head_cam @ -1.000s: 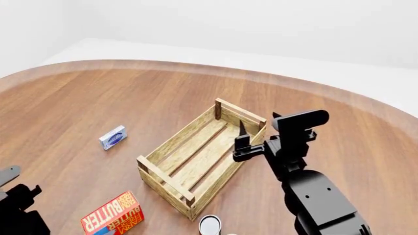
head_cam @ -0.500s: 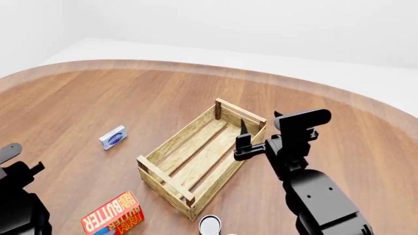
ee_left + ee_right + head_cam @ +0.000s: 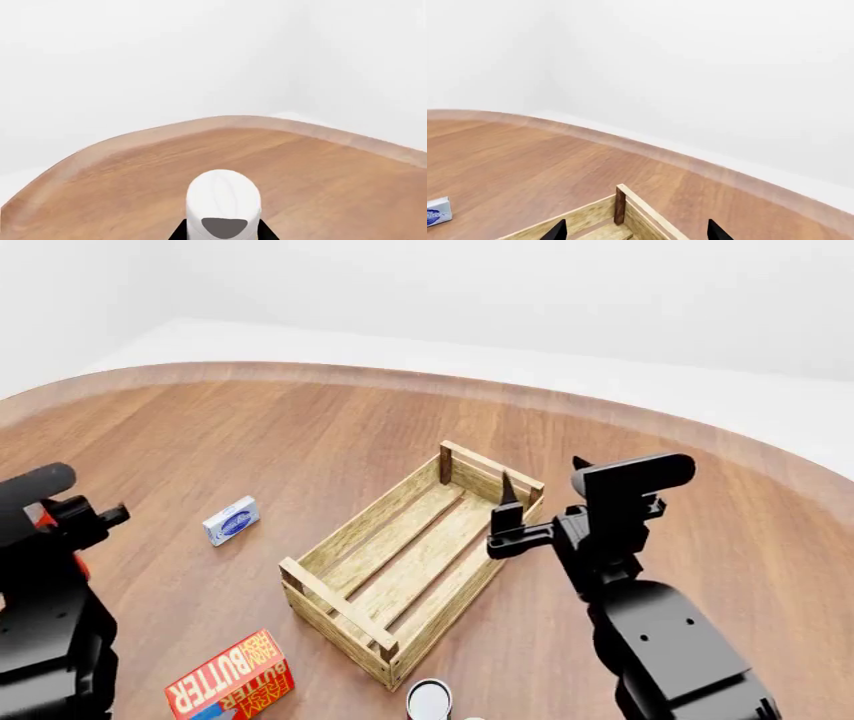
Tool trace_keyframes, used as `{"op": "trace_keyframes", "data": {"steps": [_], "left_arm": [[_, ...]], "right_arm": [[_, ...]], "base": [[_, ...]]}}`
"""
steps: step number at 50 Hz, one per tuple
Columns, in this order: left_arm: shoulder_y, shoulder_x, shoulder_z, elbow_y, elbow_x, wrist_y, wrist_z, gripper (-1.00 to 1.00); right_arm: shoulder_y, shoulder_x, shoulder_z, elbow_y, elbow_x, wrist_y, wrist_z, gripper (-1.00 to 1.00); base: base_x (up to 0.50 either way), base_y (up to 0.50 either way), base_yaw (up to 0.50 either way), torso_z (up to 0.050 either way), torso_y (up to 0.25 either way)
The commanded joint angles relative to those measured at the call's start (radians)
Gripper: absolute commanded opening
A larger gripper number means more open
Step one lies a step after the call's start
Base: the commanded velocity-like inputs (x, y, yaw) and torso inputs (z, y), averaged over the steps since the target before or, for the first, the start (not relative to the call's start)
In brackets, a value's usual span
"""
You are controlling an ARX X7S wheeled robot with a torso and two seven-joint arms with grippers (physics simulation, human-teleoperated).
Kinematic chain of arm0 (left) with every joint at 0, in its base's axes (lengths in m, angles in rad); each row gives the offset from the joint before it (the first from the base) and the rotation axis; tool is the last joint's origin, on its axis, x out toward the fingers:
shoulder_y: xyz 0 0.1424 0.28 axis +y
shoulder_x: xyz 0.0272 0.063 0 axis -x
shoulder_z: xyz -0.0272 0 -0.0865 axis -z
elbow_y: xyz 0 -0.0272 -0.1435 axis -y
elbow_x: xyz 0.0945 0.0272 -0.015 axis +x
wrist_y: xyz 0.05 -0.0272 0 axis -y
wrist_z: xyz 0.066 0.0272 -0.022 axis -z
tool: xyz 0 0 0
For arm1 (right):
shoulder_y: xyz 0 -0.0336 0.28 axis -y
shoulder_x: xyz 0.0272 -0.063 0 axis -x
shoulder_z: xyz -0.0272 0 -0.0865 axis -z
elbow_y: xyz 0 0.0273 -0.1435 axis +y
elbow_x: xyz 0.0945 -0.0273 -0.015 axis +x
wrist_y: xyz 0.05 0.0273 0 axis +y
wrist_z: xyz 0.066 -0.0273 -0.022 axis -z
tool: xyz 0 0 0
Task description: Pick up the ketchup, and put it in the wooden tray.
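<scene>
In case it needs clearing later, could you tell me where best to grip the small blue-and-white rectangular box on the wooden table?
Probably from straight above, with the jaws across the short width of the small blue-and-white box. It lies flat, label up, with its long edges exposed, and looks too low for a side approach.

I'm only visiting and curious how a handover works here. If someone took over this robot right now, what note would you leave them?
Left gripper: appears shut on the ketchup. The white cap shows between its fingers, lifted off the table, out at the robot's left.
Right gripper: open and empty, hovering at the far right end of the wooden tray.
Wooden tray: mid-table, nothing in it.
Done: ketchup picked up.
Left: carry it right to the tray, lower it inside and release. The right arm may need to move clear first.
</scene>
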Motion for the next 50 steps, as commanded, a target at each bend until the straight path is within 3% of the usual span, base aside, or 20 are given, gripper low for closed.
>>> {"op": "trace_keyframes", "data": {"steps": [1, 31, 50], "left_arm": [[-0.088, 0.023, 0.086, 0.046, -0.020, -0.058, 0.071, -1.00], [-0.364, 0.219, 0.360, -0.277, 0.002, 0.069, 0.297, -1.00], [-0.388, 0.296, 0.429, -0.279, -0.034, 0.059, 0.357, -1.00]], "right_arm": [[0.000, 0.022, 0.020, -0.043, 0.009, 0.022, 0.018, 1.00], [-0.066, 0.078, 0.108, -0.174, 0.039, 0.056, 0.087, 1.00], [-0.128, 0.107, 0.166, -0.264, 0.061, 0.098, 0.144, 1.00]], "base": [[0.00, 0.00, 0.00, 0.000, 0.000], [0.00, 0.00, 0.00, 0.000, 0.001], [0.00, 0.00, 0.00, 0.000, 0.001]]}}
